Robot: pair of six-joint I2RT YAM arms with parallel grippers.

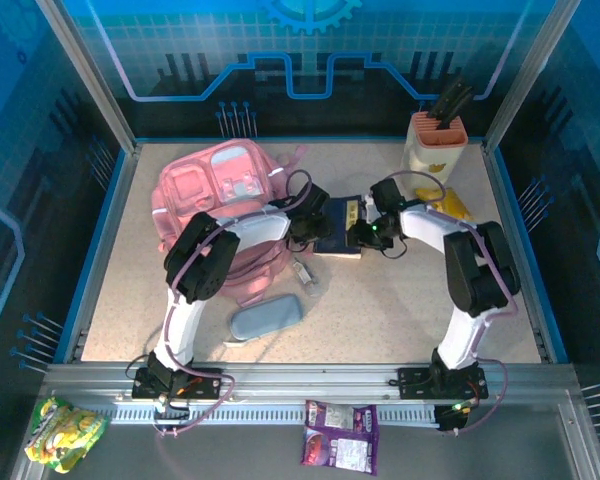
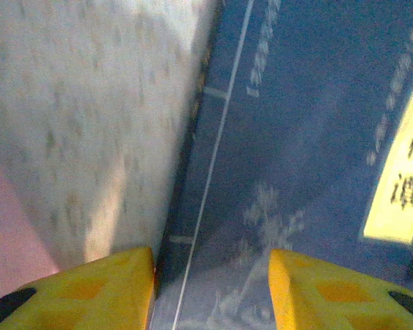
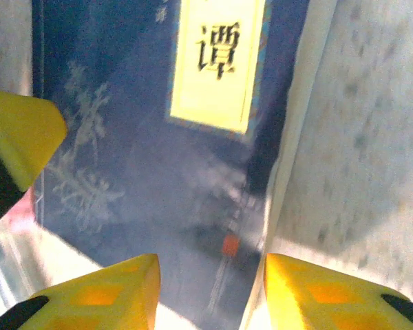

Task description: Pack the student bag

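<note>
**Flat book at risk of being skidded or let slip**

The dark blue book (image 1: 338, 228) lies flat on the worktop (image 1: 400, 310), just right of the pink student bag (image 1: 220, 185) at the far left. If its thin edges are pinched unevenly, it could be shoved aside or dropped short of the bag. The left arm (image 1: 252, 226) and right arm (image 1: 430, 222) are folded inward and pitched down. Both sets of jaws are held apart over opposite book edges, with nothing grasped.

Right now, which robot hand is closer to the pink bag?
Left. The left gripper sits at the blue book's edge beside the student bag; the right gripper is across the book, farther away.
</note>
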